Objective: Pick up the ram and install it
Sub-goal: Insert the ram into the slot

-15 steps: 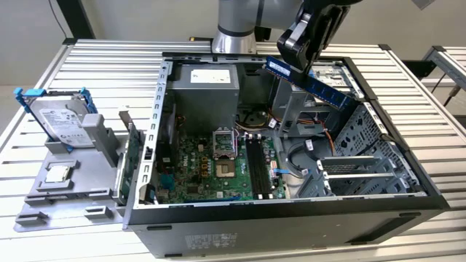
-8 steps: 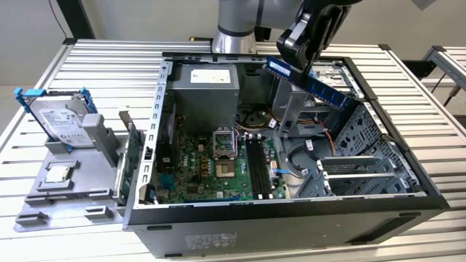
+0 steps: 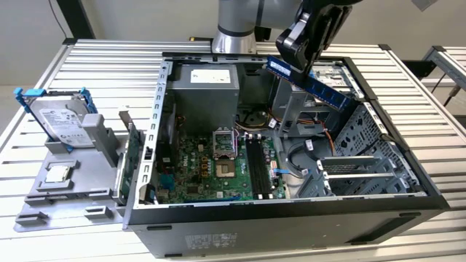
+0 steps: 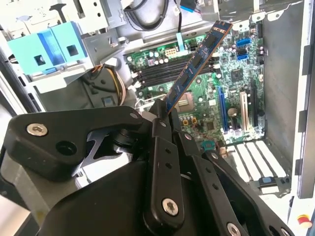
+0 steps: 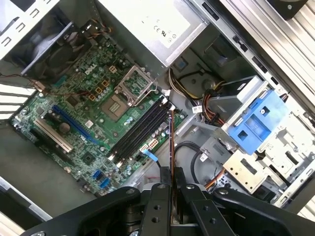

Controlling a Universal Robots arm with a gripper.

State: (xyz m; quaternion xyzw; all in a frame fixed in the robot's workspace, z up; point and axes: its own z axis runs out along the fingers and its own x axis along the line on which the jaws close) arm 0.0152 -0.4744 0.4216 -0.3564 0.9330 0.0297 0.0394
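Observation:
My black gripper (image 3: 304, 64) hangs over the open computer case (image 3: 407, 204), shut on the ram (image 3: 320, 90). The ram is a slim, dark blue stick, tilted, sloping down toward the exterior view's right above the drive cage. In the second wrist view the ram (image 4: 197, 64) sticks out from between the fingers (image 4: 160, 128) over the motherboard. The first wrist view shows the ram (image 5: 171, 142) edge-on, clamped by the gripper (image 5: 172, 183). The black memory slots (image 3: 256, 164) (image 5: 140, 130) (image 4: 157, 73) lie on the board beside the processor socket (image 3: 224, 166), well below the stick.
A power supply (image 3: 207, 82) sits in the case's far left corner, and a metal drive cage (image 3: 364, 158) stands at the exterior view's right. Outside the case, a hard drive in a blue caddy (image 3: 62, 117), a grey tray (image 3: 65, 188) holding a silver chip (image 3: 57, 173), and a green card on edge (image 3: 131, 164).

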